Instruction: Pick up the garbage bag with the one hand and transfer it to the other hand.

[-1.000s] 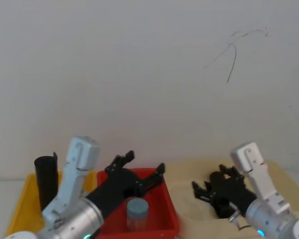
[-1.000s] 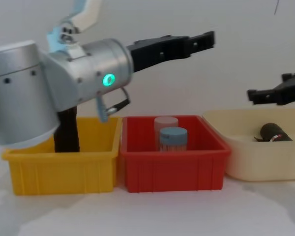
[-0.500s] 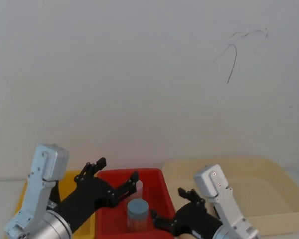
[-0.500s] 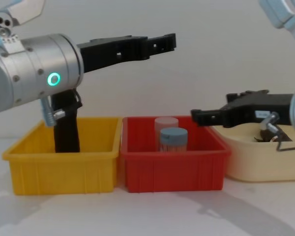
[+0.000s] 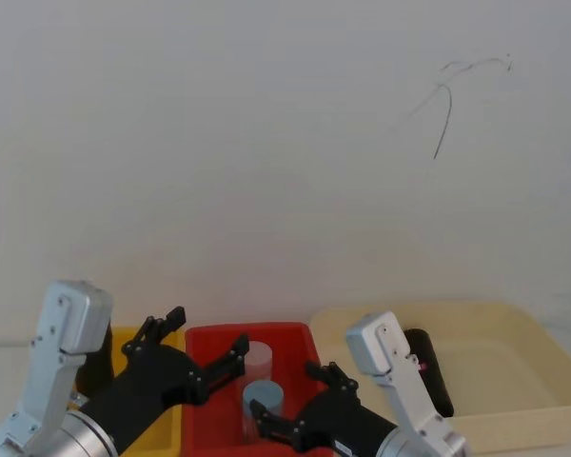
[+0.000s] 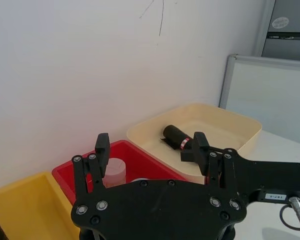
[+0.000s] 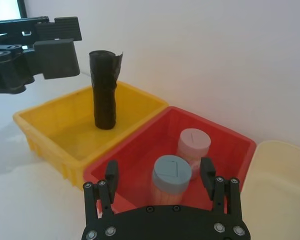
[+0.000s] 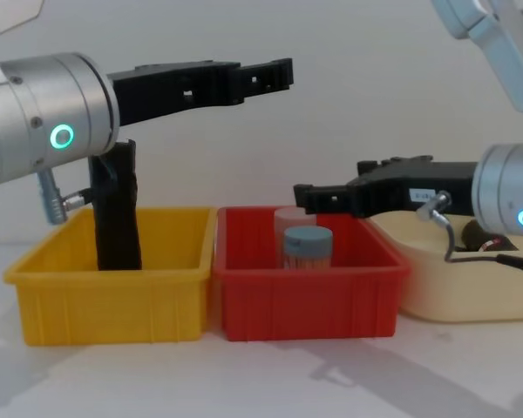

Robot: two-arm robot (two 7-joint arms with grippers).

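Observation:
The garbage bag point(image 6: 176, 136), a black roll with a red and white label band, lies on its side in the cream tray point(image 6: 235, 122); the head view shows the garbage bag point(image 5: 428, 369) behind my right arm. My left gripper point(image 8: 275, 74), on the green-ringed arm, hangs open and empty high above the seam between the yellow and red bins. The right gripper point(image 8: 309, 198), on the blue-ringed arm, stands open and empty over the red bin point(image 8: 305, 305), left of the tray. Neither touches the bag.
A plain black roll point(image 8: 116, 209) stands upright in the yellow bin point(image 8: 105, 305). The red bin holds a blue-lidded jar point(image 8: 307, 248) and a pale jar point(image 7: 193, 145) behind it. A wall stands close behind the bins.
The right gripper has swung left from above the cream tray to over the red bin. The left gripper has drawn back to the left. The bag has stayed in the tray.

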